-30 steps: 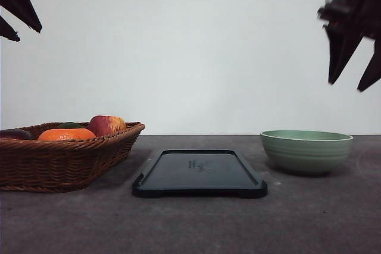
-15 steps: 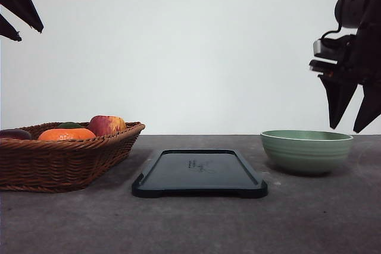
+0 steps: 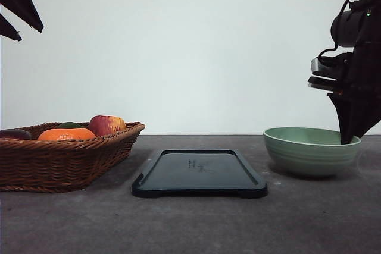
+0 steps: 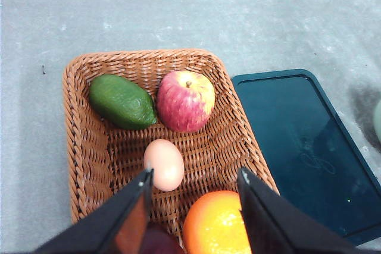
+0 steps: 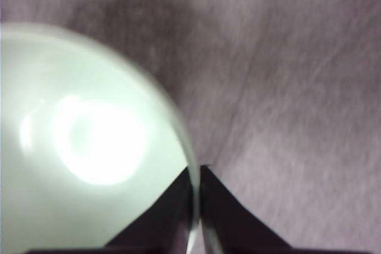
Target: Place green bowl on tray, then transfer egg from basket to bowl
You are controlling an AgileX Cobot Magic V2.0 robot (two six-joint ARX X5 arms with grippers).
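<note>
Presently, in the front view, the right gripper (image 3: 350,140) is reaching down onto the bowl (image 3: 311,153) at its 3 o'clock rim, its dark fingers pinching that edge, a hold that should let the bowl be carried sideways. The bowl is sitting on the table (image 3: 190,224), just beside the tray (image 3: 199,173) but apart from it, so the first step is not yet done. The basket (image 3: 65,156) is lying well off on the tray's other side, with an apple (image 3: 107,125) and an orange (image 3: 66,134) showing above its wall. The left gripper (image 3: 16,13) is hanging high above the basket.

From the left wrist, the fingers (image 4: 128,221) are standing spread with nothing between them, poised over the basket (image 4: 80,147). The egg (image 4: 164,164) is resting on the weave, the apple (image 4: 186,100) at its 1 o'clock and a green fruit (image 4: 122,102) at its 11 o'clock, the orange (image 4: 217,224) at 5 o'clock; waiting here probably shortens the later pick.

From the right wrist, blurred, the fingers (image 5: 172,206) are closing on the bowl's (image 5: 89,135) thin rim, one inside and one outside.
</note>
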